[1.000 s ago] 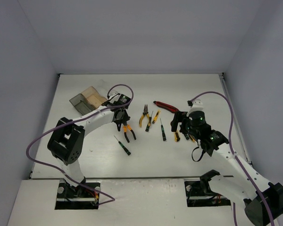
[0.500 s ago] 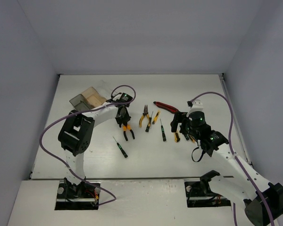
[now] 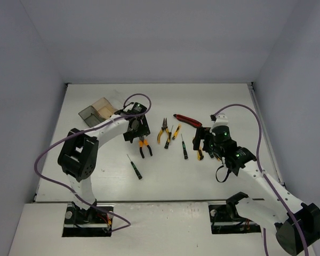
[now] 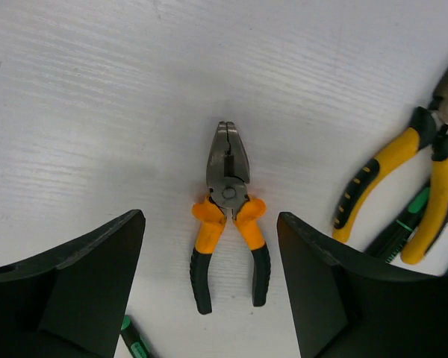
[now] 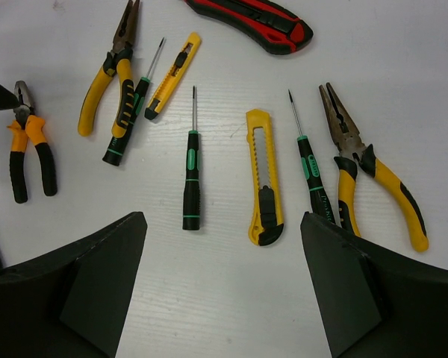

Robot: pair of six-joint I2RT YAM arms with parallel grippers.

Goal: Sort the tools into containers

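**A:** Progress on the sort?

**B:** Early, by judgement. Count every visible tool flat on the tabletop (image 3: 176, 181): orange-handled pliers (image 4: 228, 224), yellow-handled pliers (image 5: 388, 194), screwdrivers (image 5: 191, 179), yellow utility knife (image 5: 263, 179), red-black utility knife (image 5: 254, 19). See nothing inside the containers (image 3: 89, 114) at the far-left corner, but the left arm partly hides them, so cannot tell for certain.

**A:** Grippers?

**B:** Find left gripper (image 4: 209, 224) spread wide above the orange-handled pliers, fingers either side, touching nothing. Find right gripper (image 5: 222, 220) likewise open and empty, over the tools right of centre.

**A:** Room to move?

**B:** Plenty of bare surface along the near edge and toward the far edge. Note tight packing mid-table, one screwdriver lying against a yellow plier handle. Expect crowding there. Judge the orange-handled pliers, set apart from their neighbours, the easier pick, with a short run to the far-left corner.
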